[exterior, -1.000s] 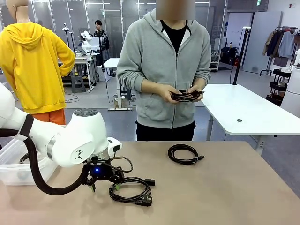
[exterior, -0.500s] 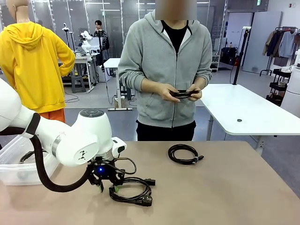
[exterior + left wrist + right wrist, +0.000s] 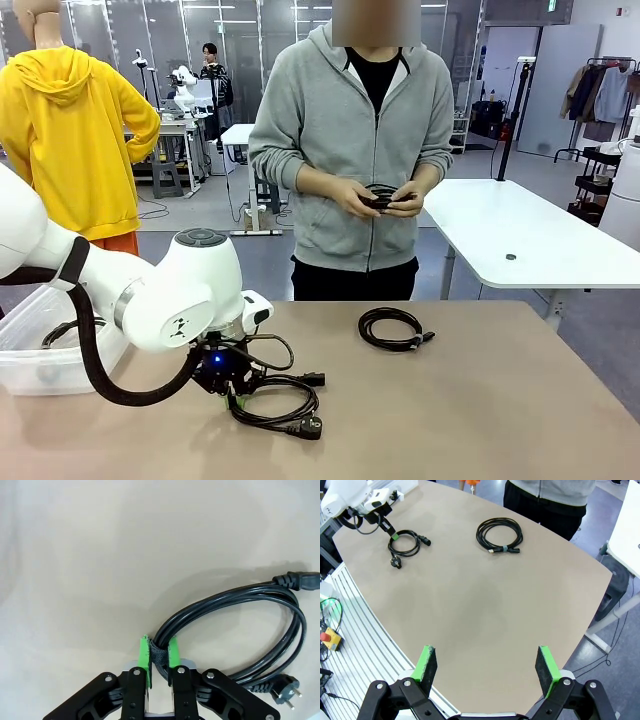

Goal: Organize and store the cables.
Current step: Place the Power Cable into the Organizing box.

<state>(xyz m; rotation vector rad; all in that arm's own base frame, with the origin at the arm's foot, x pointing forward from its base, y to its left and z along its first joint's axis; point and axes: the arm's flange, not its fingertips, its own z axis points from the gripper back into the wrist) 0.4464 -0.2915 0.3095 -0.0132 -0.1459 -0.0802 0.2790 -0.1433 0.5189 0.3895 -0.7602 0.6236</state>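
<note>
A black cable [image 3: 283, 407] with a chunky plug [image 3: 285, 685] lies coiled on the tan table near its front left. My left gripper [image 3: 236, 396] reaches down to the coil's left side. In the left wrist view the left gripper [image 3: 159, 656] is shut on the cable [image 3: 250, 625], its green pads [image 3: 145, 655] pinching the strap that binds the coil. A second coiled cable [image 3: 392, 328] lies farther back at mid-table. The person across the table holds a third coil [image 3: 382, 197] in both hands. My right gripper [image 3: 489, 662] hangs open high above the table, holding nothing.
A clear plastic bin [image 3: 30, 372] stands at the table's left edge, behind my left arm, with a dark cord inside. The table's curved front edge [image 3: 380, 625] runs below my right gripper. A white table [image 3: 520, 240] stands behind the person at right.
My left gripper's jaws have come together on the strap of the plug cable. The person has drawn both hands together around the coil they hold.
</note>
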